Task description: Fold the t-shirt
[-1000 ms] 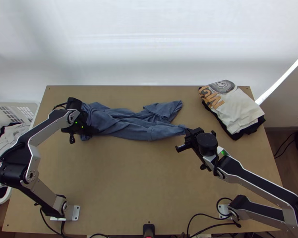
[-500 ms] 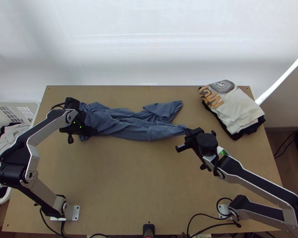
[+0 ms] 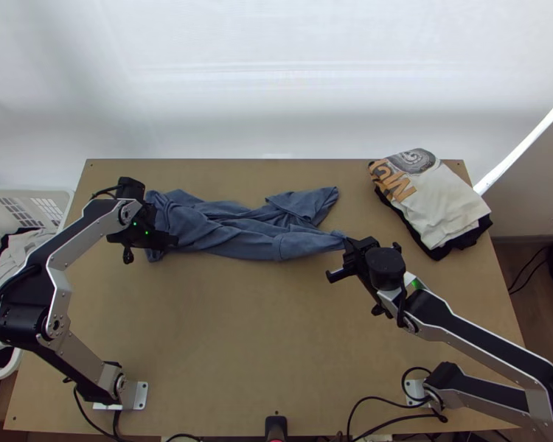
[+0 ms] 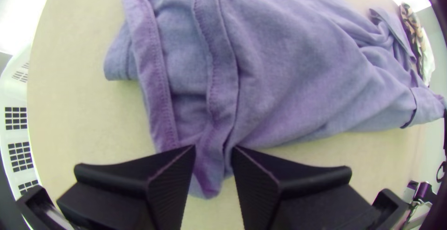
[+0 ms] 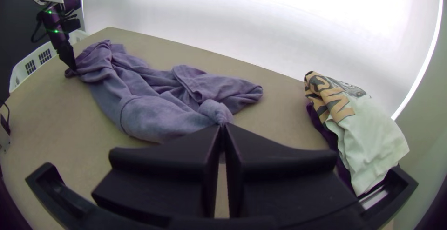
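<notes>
T-shirt [image 3: 240, 239]: bunched lengthwise along far edge of worktop [image 3: 225, 339], nearer left corner. Left pincer [image 3: 175, 241]: closed on fabric between fingers. Right pincer [image 3: 346, 241]: closed on 1 T-shirt end.

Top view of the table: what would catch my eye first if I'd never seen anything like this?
Probably the blue-grey cloth t-shirt, bunched into a long strip across the far half of the light wooden table. The black right gripper pinches one end, while the black left gripper is at the other. Next, perhaps, the white garment with orange lettering, lying on black cloth near the far right corner.
</notes>
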You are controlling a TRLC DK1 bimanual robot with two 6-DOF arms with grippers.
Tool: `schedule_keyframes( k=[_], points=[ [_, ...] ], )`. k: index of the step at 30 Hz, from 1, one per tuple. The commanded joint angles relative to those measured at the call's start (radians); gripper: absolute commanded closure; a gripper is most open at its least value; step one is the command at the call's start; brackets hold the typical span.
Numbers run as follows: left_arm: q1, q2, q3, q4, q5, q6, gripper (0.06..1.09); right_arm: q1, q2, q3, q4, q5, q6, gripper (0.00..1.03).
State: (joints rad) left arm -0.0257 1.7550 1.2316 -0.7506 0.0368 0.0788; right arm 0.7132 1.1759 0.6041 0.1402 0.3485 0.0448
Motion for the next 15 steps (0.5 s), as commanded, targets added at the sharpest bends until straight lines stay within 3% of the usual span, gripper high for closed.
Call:
schedule_keyframes(
  k=[1, 5, 9, 11, 15],
  points=[
    [0.007, -0.019, 0.025, -0.020, 0.005, -0.013, 0.66, 0.002, -0.024, 0.003, 0.001, 0.006, 0.013, 1.00],
    [0.007, -0.009, 0.017, -0.015, 0.005, -0.013, 0.67, 0.002, -0.027, 0.003, 0.001, 0.006, 0.013, 1.00],
    [0.006, -0.002, -0.014, 0.028, 0.005, -0.022, 0.86, 0.002, -0.027, 0.003, 0.001, 0.006, 0.013, 1.00],
    [0.003, -0.003, -0.032, 0.057, 0.005, -0.024, 1.05, 0.002, -0.027, 0.005, 0.001, 0.006, 0.013, 1.00],
    [0.012, -0.003, -0.027, 0.066, 0.003, -0.037, 1.05, -0.012, -0.030, 0.017, -0.001, 0.006, 0.013, 1.00]
  ],
)
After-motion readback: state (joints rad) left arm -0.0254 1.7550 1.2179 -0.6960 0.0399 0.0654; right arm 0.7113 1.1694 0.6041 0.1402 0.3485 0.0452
